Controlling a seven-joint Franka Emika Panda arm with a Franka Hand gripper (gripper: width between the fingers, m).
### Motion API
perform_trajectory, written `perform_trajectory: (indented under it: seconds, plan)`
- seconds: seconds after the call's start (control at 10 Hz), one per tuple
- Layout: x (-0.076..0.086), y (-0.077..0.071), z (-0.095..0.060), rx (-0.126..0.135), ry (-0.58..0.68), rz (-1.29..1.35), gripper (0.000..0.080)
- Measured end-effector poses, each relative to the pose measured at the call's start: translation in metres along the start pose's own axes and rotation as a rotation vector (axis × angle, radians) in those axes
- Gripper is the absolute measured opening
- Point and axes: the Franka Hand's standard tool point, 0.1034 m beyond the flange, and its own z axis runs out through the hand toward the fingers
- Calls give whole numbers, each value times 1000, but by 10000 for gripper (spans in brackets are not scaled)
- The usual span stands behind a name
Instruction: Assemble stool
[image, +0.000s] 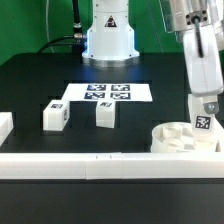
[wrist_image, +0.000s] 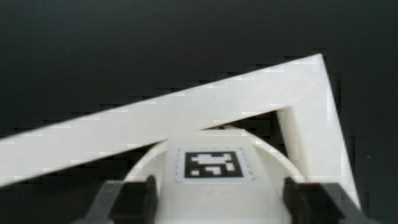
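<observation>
**Stool build: one leg pinched right at the seat**

The gripper (image: 203, 112) is seen clamped on the held leg (image: 203, 121), down by the exterior view's right. In the wrist view the same held leg (wrist_image: 214, 165) is squeezed between the two dark fingers (wrist_image: 125, 202), with the gripper (wrist_image: 222, 198) closed onto its sides. The leg is kept upright over the round white seat (image: 180, 138), its lower end at the seat's top. Whether it is actually sat in a socket can't be told.

As for labels, besides a warning triangle on the robot's base, only black-and-white square tags are to be found, patterns rather than readable text. One is shown on the held leg's face, and one on top of each spare.

The first loose leg (image: 54, 115) and the second loose leg (image: 105, 113) are left lying on the black table (image: 30, 80), apart from each other and well apart from the seat. Just behind them the marker board (image: 72, 92) is laid flat with several tags printed on it. A long white border rail (image: 90, 165) is run along the near edge, just in front of the seat.
</observation>
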Motion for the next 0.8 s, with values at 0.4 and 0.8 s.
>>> perform_trajectory:
  seconds: [0.4,0.8]
  plan:
    - [-8,-4,-26,1,-21,-141,639]
    - [-6,-2,-23,-6,-15,-463,649]
